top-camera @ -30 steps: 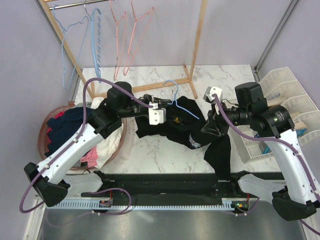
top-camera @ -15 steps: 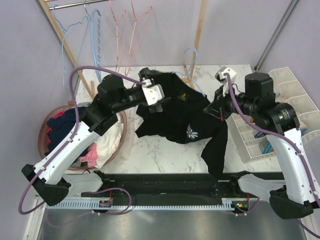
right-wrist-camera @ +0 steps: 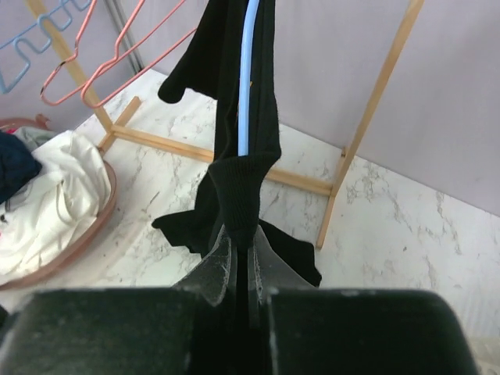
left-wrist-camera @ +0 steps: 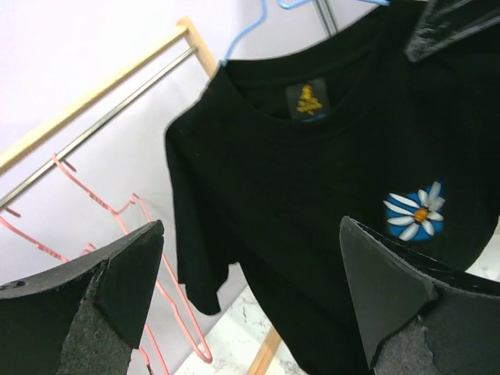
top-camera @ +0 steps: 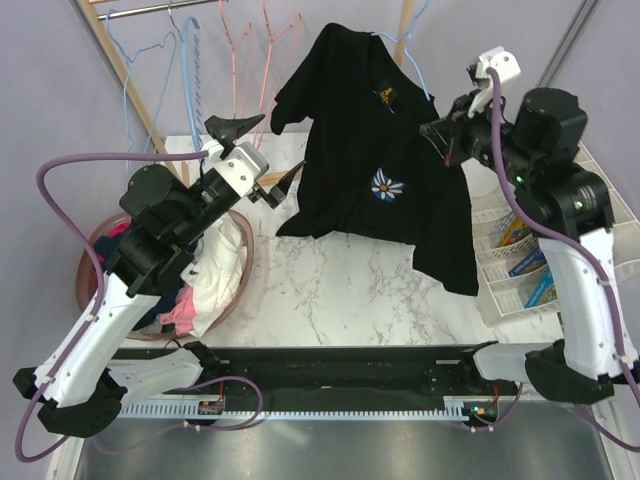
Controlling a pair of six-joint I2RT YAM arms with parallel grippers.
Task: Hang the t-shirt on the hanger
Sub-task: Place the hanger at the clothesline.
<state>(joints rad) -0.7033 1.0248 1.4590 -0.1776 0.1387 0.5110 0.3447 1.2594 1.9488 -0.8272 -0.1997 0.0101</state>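
Since the earlier frames, the t-shirt has been raised off the desk, and the left hand has been opened and drawn away from it.

Top view: the shirt is seen hanging full length in front of the wooden rack. One sleeve trails lower on the right arm's side. Light-blue wire of the hanger is noted at the shoulder on that side. Its hook runs out of the top of the picture, so whether it is caught on anything cannot be told. The right hand is closed at that shoulder. The left hand is held apart from the near sleeve, spread wide, nothing in it.

Left wrist view: blue wire is seen rising above the collar. A yellow emblem is noted just below the neckline and a daisy print on the chest. Nothing lies between the two fingers.

Right wrist view: the fingers are pressed together on a fold of black cloth, with blue wire running down inside the cloth toward the pinch.

Progress, judged: the shirt is taken to be carried by the hanger, so threading looks essentially done. What is left is checking that both shoulders are seated and releasing.
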